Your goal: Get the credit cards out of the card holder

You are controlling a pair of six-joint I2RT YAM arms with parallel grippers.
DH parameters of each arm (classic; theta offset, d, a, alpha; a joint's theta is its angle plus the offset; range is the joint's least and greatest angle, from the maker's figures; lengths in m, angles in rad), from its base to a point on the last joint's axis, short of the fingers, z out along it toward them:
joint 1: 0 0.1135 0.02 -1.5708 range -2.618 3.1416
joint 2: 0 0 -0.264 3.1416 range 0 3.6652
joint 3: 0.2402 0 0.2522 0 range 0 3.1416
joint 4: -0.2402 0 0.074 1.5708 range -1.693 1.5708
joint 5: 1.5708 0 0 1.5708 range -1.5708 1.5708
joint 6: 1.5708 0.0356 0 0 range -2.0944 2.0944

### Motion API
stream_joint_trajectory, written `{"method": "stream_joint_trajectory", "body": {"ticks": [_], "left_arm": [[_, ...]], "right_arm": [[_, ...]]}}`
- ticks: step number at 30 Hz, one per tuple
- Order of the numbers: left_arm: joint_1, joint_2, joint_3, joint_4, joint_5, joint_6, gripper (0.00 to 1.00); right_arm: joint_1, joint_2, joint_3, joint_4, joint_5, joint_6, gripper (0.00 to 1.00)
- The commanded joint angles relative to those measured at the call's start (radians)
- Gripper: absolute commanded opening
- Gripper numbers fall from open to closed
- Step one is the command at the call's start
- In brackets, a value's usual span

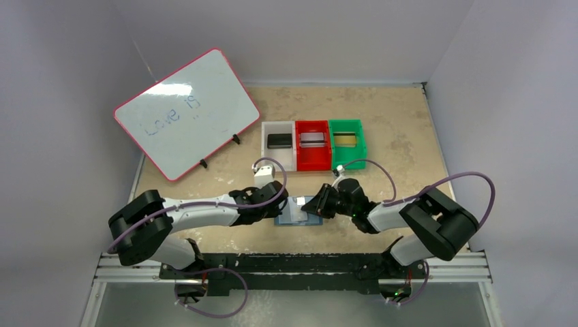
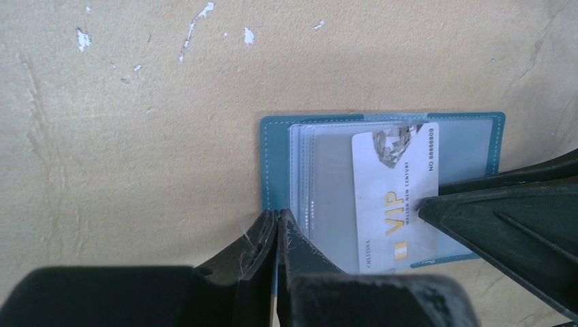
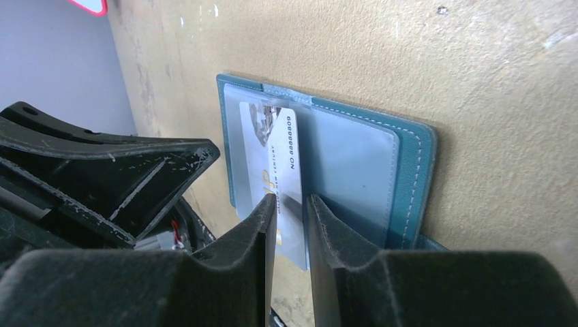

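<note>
The slate-blue card holder (image 2: 276,153) lies open on the table between both arms, seen from above as the card holder (image 1: 298,216). A silvery-white credit card (image 2: 392,197) printed VIP lies across its clear pockets and sticks out over the near edge. My left gripper (image 2: 279,214) is shut, just above the holder's left edge. My right gripper (image 3: 292,201) stands slightly open, its jaws astride the card (image 3: 276,150) with a narrow gap. One right fingertip (image 2: 426,204) touches the card's edge.
Three bins stand behind: a white bin (image 1: 264,146) holding a black card (image 1: 278,140), a red bin (image 1: 313,162) holding a silvery card (image 1: 313,139), and a green bin (image 1: 349,161) holding a gold card (image 1: 347,139). A pink-framed whiteboard (image 1: 187,112) leans at the back left.
</note>
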Motion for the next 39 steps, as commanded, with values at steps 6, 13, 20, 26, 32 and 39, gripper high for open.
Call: {"method": "stream_joint_trajectory", "body": {"ticks": [6, 13, 20, 26, 32, 39], "left_arm": [[-0.001, -0.092, 0.039, -0.007, -0.02, 0.047, 0.06], [-0.001, -0.037, 0.056, 0.125, 0.106, 0.045, 0.07], [-0.001, 0.042, 0.045, 0.13, 0.151, 0.053, 0.07], [-0.004, 0.088, 0.036, 0.101, 0.141, 0.052, 0.03], [-0.008, 0.089, 0.032, 0.049, 0.094, 0.041, 0.02], [-0.01, 0.095, 0.035, 0.046, 0.096, 0.049, 0.0]], "right_arm": [[-0.003, 0.032, 0.026, 0.029, -0.03, -0.031, 0.18], [-0.003, 0.026, 0.008, 0.021, -0.002, -0.003, 0.06], [-0.003, -0.021, -0.006, -0.019, 0.033, 0.008, 0.04], [-0.003, -0.073, -0.011, -0.045, 0.046, 0.009, 0.15], [-0.003, -0.072, -0.002, -0.027, 0.029, 0.01, 0.3], [-0.003, -0.012, -0.008, 0.06, 0.013, 0.043, 0.34]]}}
